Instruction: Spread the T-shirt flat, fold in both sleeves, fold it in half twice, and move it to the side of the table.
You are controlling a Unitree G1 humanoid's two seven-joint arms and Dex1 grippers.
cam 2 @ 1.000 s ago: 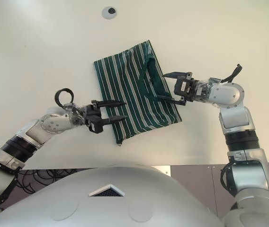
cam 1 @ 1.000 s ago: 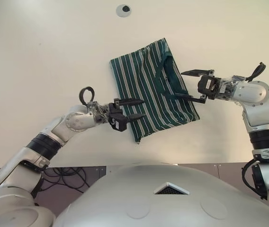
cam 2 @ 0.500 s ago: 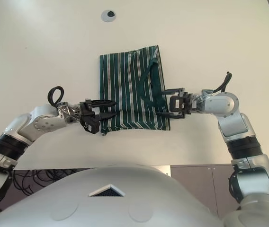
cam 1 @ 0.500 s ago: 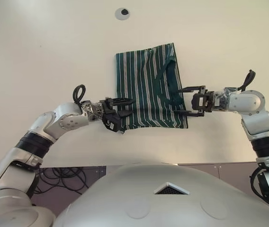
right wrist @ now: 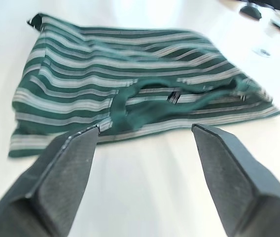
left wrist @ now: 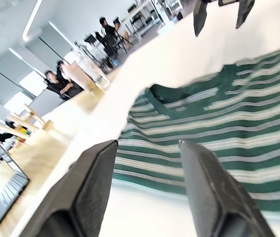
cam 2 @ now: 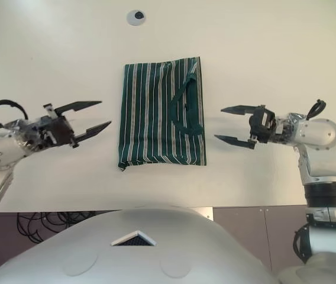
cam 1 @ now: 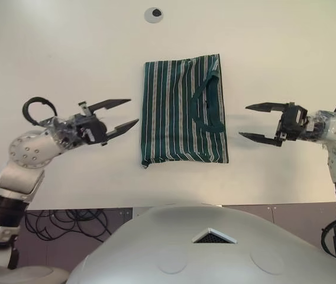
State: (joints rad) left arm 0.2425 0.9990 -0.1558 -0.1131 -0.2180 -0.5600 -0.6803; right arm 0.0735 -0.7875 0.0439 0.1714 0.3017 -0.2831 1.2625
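We are holding our left gripper [cam 1: 133,111] spread wide and empty, and our right gripper [cam 1: 243,120] likewise released. Between them, touching neither, the folded striped T-shirt [cam 1: 183,109] is lying flat on the table [cam 1: 67,53], its neckline seemingly sitting nearer the right gripper.

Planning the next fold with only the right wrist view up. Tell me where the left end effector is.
Observer: The left end effector is over bare table, to the left of the T-shirt and apart from the cloth.
Operator: Report its fingers.
Observer: Open, with nothing between them.
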